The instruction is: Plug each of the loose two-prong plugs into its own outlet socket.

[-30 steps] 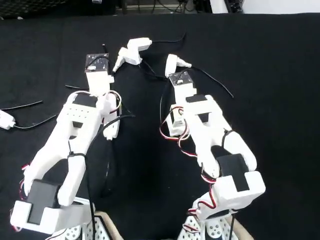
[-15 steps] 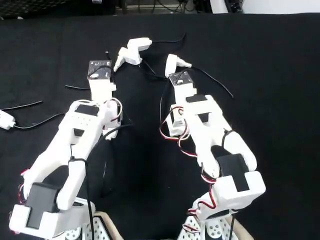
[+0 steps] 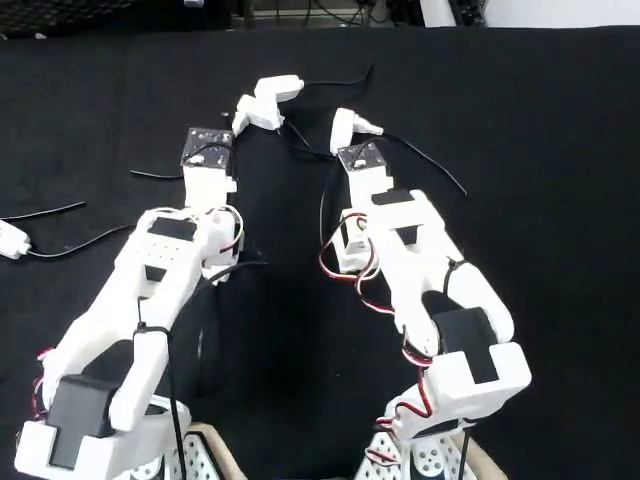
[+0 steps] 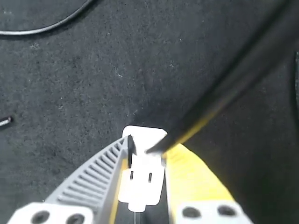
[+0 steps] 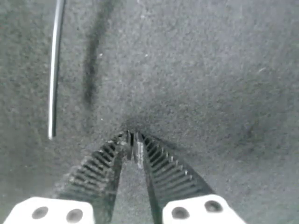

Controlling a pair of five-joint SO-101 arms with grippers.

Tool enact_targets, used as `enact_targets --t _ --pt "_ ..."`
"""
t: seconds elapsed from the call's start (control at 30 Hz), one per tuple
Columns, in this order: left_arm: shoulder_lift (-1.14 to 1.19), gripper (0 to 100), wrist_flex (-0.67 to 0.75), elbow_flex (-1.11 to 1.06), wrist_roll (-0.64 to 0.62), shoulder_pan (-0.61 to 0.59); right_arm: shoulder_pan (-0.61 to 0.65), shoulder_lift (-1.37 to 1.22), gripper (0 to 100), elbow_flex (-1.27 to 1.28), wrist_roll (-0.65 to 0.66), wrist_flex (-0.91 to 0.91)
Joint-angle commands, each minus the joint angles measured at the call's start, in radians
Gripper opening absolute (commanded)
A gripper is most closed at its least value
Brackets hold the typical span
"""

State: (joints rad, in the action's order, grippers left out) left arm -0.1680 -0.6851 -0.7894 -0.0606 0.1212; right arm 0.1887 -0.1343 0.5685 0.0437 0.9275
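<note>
Left gripper [image 4: 145, 145]: mine is clamped on a white connector [image 4: 142, 182] with two dark slits, pinched between my fingers [image 4: 100, 172].
Right gripper [image 5: 135, 140]: mine is nearly closed, with a thin pale sliver at the tips; I can't tell what it is.
Plug [image 3: 345, 127]: on the cloth [image 3: 540, 120], just at 12 o'clock of my right gripper.
White pair [image 3: 268, 103]: two pieces touching, near, at 1 o'clock of my left gripper.
Second plug [image 3: 12, 240]: well apart, at 9 o'clock of my left gripper.

Table cloth [image 3: 560, 150] matt, fuzzy black; connector [image 4: 141, 182] smooth white plastic; cable [image 5: 56, 65] glossy.
</note>
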Motion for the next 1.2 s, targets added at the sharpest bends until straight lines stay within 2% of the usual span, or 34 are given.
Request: enact_targets --t 0.0,0.17,0.33,0.83,1.17 --pt "0.091 3 -0.121 0.064 0.048 0.007 -0.006 -0.002 1.2 -0.042 -0.006 0.005" --pt "0.256 3 -0.313 0.26 0.051 0.005 -0.006 -0.004 1.2 -0.042 -0.006 0.005" --pt "0.382 3 -0.43 0.4 0.049 0.007 -0.006 -0.004 1.2 -0.042 -0.006 0.005" --pt "0.433 3 -0.44 0.418 0.048 0.074 -0.006 -0.004 1.3 -0.044 -0.006 0.002" --pt "0.423 3 -0.466 0.427 0.055 0.071 -0.006 -0.004 1.3 -0.044 -0.003 0.002"
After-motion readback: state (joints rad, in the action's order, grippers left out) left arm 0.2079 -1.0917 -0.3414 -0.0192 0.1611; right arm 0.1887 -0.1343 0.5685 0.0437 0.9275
